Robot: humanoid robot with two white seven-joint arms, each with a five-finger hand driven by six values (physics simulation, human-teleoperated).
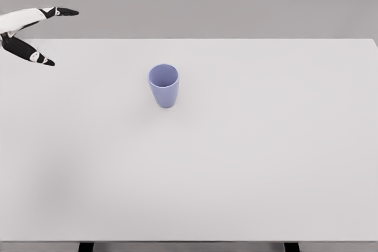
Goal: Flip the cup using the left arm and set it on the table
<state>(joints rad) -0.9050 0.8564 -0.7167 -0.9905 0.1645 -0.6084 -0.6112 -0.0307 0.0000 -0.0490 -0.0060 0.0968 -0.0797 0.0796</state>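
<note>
Standing mouth-up a little left of the middle of the white table (266, 163), the lavender cup (163, 85) looks already righted — its open rim faces the camera and nothing touches it. The left hand (32, 33) shows at the far upper-left edge, well apart from the cup, fingers (64, 12) stretched out and spread, holding nothing; the right arm is out of view. Judging by this, the flip seems done and only clearing away or settling remains — though if the cup was meant to end mouth-down, the work is barely begun. The risks from here are modest: a sweep of that spread hand back across the table could clip the tall, narrow cup and topple it, and a fresh grasp taken high on the rim might tip it rather than lift it.
</note>
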